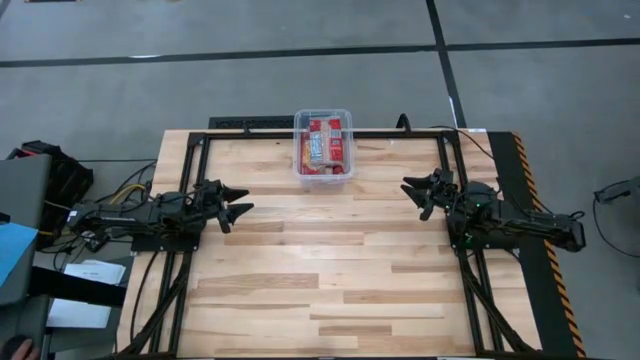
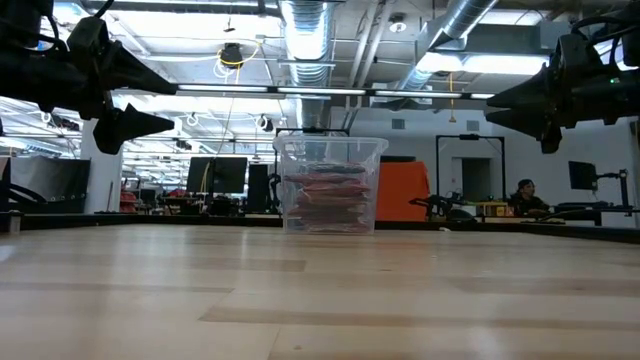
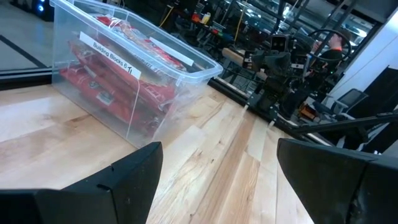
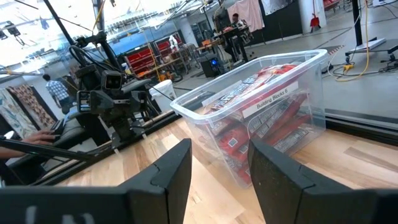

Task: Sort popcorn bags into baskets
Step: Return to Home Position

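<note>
A clear plastic bin (image 1: 323, 142) stands near the table's far edge, in the middle. Several red popcorn bags (image 1: 325, 143) lie stacked inside it; the low view shows the stack (image 2: 328, 195) through the bin wall (image 2: 330, 185). My left gripper (image 1: 237, 201) hovers open at the table's left side, above the wood, pointing right. My right gripper (image 1: 414, 195) hovers open at the table's right side, pointing left. In the left wrist view the bin (image 3: 127, 78) and its packets (image 3: 112, 81) lie ahead of the fingers; the right wrist view shows the bin (image 4: 261, 112) likewise.
The wooden tabletop (image 1: 320, 270) stretches bare between both arms and toward the near edge. A black frame (image 1: 450, 180) runs along the table's sides. Cables and boxes (image 1: 60, 250) sit off the left edge. People (image 4: 59, 90) are in the room beyond.
</note>
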Available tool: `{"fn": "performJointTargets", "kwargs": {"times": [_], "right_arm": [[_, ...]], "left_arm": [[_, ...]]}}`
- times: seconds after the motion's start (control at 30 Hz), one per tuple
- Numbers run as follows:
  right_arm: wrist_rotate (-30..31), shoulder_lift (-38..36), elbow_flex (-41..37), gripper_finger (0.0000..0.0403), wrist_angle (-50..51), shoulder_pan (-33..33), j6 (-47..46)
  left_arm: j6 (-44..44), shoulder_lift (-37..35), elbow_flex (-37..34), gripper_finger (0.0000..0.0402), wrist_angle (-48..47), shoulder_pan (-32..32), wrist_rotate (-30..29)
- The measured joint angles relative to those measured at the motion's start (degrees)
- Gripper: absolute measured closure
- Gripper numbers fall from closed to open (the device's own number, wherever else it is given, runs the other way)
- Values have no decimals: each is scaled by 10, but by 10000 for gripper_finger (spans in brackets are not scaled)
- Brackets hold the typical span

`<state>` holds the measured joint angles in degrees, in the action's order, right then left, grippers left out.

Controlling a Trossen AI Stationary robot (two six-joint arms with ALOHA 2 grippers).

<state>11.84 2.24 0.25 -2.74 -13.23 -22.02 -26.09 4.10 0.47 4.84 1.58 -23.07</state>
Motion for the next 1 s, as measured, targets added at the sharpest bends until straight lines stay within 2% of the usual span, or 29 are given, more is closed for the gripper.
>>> {"fn": "performJointTargets", "kwargs": {"times": [0.47,1.0], "right_arm": [[0,0,0,211,0,0,0],[0,0,0,227,0,0,0]], "left_arm": [[-1,0,0,95,0,0,0],[-1,0,0,95,0,0,0]]}}
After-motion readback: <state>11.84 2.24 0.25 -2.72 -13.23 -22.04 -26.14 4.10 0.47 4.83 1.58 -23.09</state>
